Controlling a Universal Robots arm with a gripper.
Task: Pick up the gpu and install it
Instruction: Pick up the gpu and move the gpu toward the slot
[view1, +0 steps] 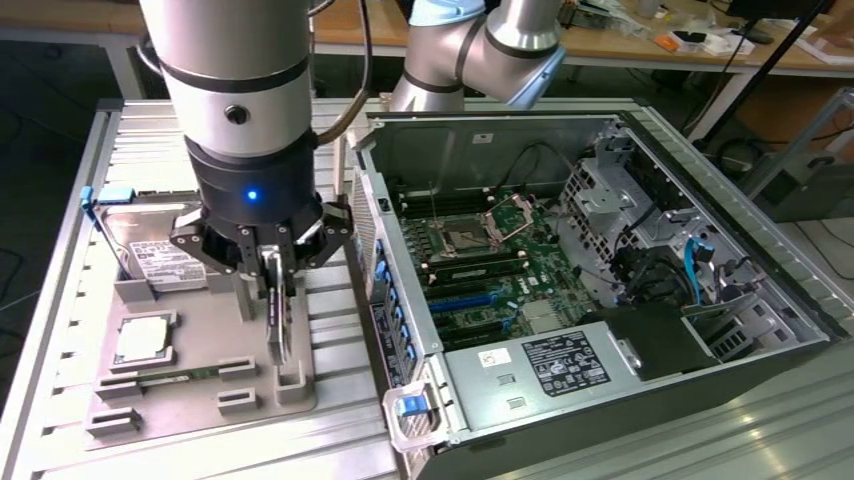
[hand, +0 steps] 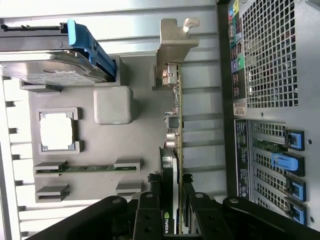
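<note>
Pick-up station beside the open computer case (view1: 781, 345). We saw the gripper (view1: 274, 290) lowered over the grey holder tray (view1: 200, 395), its jaws clamped on the gpu (hand: 176, 115), one finger on the fan-shroud face and one on the bare board face; the wrist view showed both fingers (hand: 150, 200) pressed against the card with no gap.

The gpu hung upright in the gripper above its slot in the tray, on the side nearest the case, with its silver end bracket (hand: 172, 47) at the end away from the gripper; we judged that this upright pose was chosen so that the two flat faces were offered to the jaws, and so that the connector edge pointed down as it must for the motherboard (view1: 507, 270). The card had left its slot.

The case lay on its side with the panel off, which we took as the reason the expansion slots faced upward.

Counts: one gpu; one hard drive (view1: 154, 255), one processor (view1: 144, 340) and one memory stick (view1: 180, 378), each in its own recess of the tray, apart from the gripper; one case; four blue slot clips (hand: 287, 162) along the case's rear face in the wrist view.
</note>
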